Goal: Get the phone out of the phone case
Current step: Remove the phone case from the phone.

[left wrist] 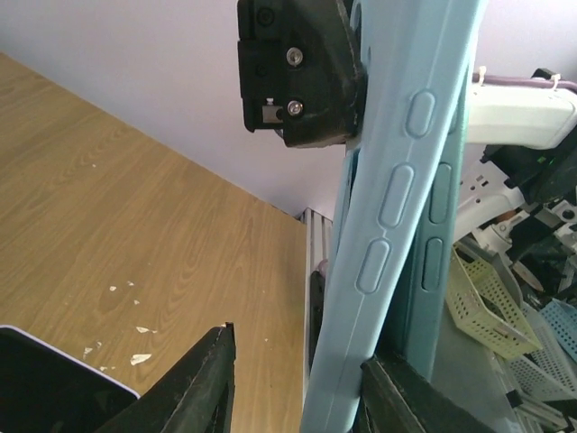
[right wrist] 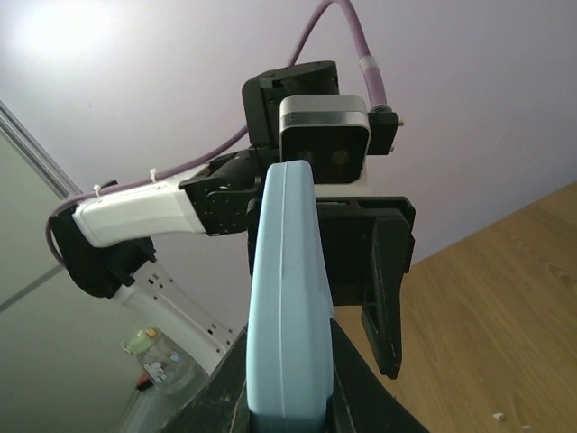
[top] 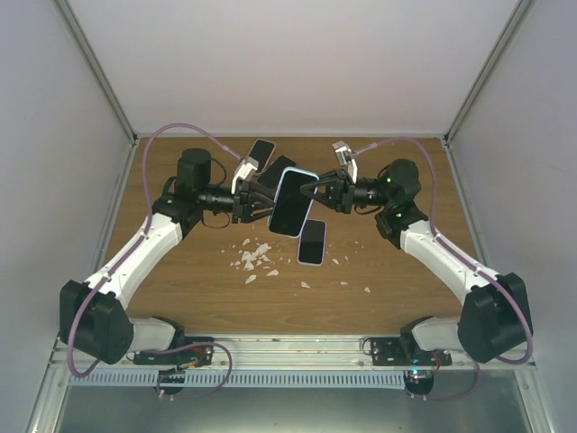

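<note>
A phone in a light blue case (top: 293, 200) is held tilted in the air above the table's middle, between both arms. My right gripper (top: 317, 191) is shut on the case's right edge; in the right wrist view its jaws (right wrist: 287, 361) clamp both faces of the case (right wrist: 284, 271). My left gripper (top: 261, 203) is at the case's left edge and open. In the left wrist view the case's buttoned edge (left wrist: 397, 207) leans on one finger (left wrist: 406, 397), while the other finger (left wrist: 194, 388) stands well apart. The phone's screen faces up in the top view.
A second black phone (top: 312, 242) lies flat on the wooden table just below the held one; it also shows in the left wrist view (left wrist: 45, 379). Two more dark phones (top: 267, 159) lie at the back. White crumbs (top: 254, 259) are scattered left of centre.
</note>
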You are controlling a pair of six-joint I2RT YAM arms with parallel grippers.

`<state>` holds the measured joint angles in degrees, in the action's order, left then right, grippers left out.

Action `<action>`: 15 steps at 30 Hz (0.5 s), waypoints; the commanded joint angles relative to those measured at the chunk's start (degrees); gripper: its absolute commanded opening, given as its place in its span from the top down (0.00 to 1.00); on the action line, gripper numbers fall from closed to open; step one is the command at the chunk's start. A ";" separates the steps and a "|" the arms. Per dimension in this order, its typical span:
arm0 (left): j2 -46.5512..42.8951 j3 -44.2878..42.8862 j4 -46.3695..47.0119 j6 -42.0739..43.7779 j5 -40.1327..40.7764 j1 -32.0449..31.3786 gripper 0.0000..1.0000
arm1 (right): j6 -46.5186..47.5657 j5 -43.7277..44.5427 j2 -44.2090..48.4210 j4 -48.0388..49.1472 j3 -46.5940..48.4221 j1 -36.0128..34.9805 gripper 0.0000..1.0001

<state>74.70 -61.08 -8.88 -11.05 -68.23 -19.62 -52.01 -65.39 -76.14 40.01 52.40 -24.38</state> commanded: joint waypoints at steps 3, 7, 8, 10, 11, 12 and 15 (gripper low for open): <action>2.77 -7.76 1.65 3.89 4.26 -1.86 0.63 | 19.84 -14.30 0.66 -24.09 6.37 -6.62 0.99; 3.55 -8.98 0.27 5.50 3.39 -3.71 0.63 | 21.95 -14.95 0.04 -26.58 6.39 -7.60 0.99; 3.73 -9.16 0.08 5.71 3.43 -4.09 0.63 | 23.13 -15.11 -0.34 -28.15 6.66 -7.95 0.99; 3.93 -9.46 0.09 5.69 3.37 -4.53 0.63 | 26.23 -15.23 -1.19 -32.41 7.34 -8.91 1.00; 3.92 -9.66 0.14 5.61 3.41 -4.73 0.63 | 27.71 -15.09 -1.66 -34.37 7.81 -9.63 1.00; 4.02 -9.74 0.25 5.39 3.39 -4.77 0.63 | 28.42 -15.04 -2.05 -35.39 7.84 -9.94 1.00; 3.85 -9.41 1.34 4.06 2.40 -5.18 0.63 | 28.02 -15.53 -3.03 -35.11 7.76 -10.90 0.99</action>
<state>77.58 -65.80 -18.72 -2.33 -69.54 -21.39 -29.30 -70.26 -76.07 13.15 60.88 -25.50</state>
